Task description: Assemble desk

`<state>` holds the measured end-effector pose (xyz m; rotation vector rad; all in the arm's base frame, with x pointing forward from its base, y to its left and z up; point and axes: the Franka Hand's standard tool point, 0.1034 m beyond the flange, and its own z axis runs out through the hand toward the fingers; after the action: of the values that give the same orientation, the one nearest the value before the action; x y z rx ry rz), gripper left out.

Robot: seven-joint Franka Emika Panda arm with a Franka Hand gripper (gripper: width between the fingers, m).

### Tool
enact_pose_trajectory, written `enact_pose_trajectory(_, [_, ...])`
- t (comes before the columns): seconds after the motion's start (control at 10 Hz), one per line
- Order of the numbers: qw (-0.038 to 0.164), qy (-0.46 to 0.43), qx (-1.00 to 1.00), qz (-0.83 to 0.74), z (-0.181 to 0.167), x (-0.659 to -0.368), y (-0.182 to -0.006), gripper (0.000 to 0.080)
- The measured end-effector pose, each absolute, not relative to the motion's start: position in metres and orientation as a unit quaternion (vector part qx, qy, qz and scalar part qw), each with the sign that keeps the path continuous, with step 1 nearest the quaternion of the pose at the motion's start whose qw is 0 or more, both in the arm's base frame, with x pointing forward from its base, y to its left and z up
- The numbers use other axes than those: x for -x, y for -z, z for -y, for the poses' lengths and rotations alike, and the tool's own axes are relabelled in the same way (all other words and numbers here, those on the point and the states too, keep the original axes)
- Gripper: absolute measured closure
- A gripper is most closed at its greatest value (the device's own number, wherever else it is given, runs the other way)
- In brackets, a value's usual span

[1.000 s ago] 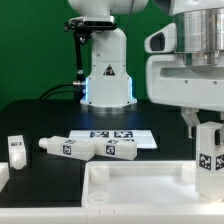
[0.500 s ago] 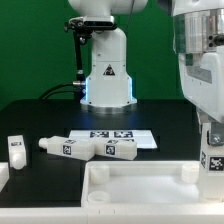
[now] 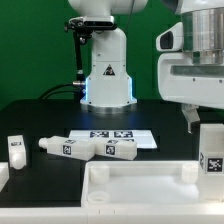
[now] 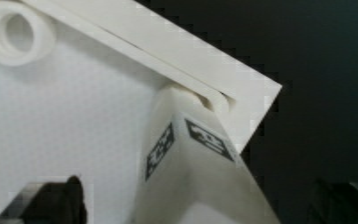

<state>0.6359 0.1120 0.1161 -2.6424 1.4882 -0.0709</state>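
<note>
Your desk top [image 3: 135, 185] lies flat at the near edge of the bench [image 3: 40, 115], its long side running across the exterior view. One leg [image 3: 212, 150] stands upright on its corner at that view's right, long axis vertical. The jaws are open, one finger [image 4: 51, 203] on each side of this leg, apart from it. A second leg [image 3: 70, 148] and a third leg [image 3: 120, 148] lie on their sides near the marker board [image 3: 125, 133], with free bench around them.

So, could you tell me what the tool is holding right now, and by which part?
Nothing is held: the tool is open, with its fingers either side of the upright leg and clear of it.
</note>
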Motion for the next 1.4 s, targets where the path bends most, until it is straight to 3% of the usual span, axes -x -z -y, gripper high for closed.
enact_pose_trajectory(0.2, [0.052, 0.027, 0.899, -0.433, -0.1116, -0.6359, -0.1161, 0.0157])
enact_pose_trajectory(0.4, [0.016, 0.049, 0.971, -0.231, -0.1152, -0.6364, -0.1167, 0.0150])
enact_pose_trajectory(0.6, [0.007, 0.057, 0.998, -0.040, -0.1198, -0.6370, -0.1108, 0.0150])
enact_pose_trajectory(0.9, [0.009, 0.057, 0.996, -0.066, -0.1190, -0.6371, -0.1106, 0.0159])
enact_pose_trajectory(1.1, [0.013, 0.056, 0.990, -0.130, -0.1194, -0.6370, -0.1105, 0.0514])
enact_pose_trajectory(1.4, [0.019, 0.050, 0.944, -0.327, -0.1171, -0.6353, -0.1102, 0.0514])
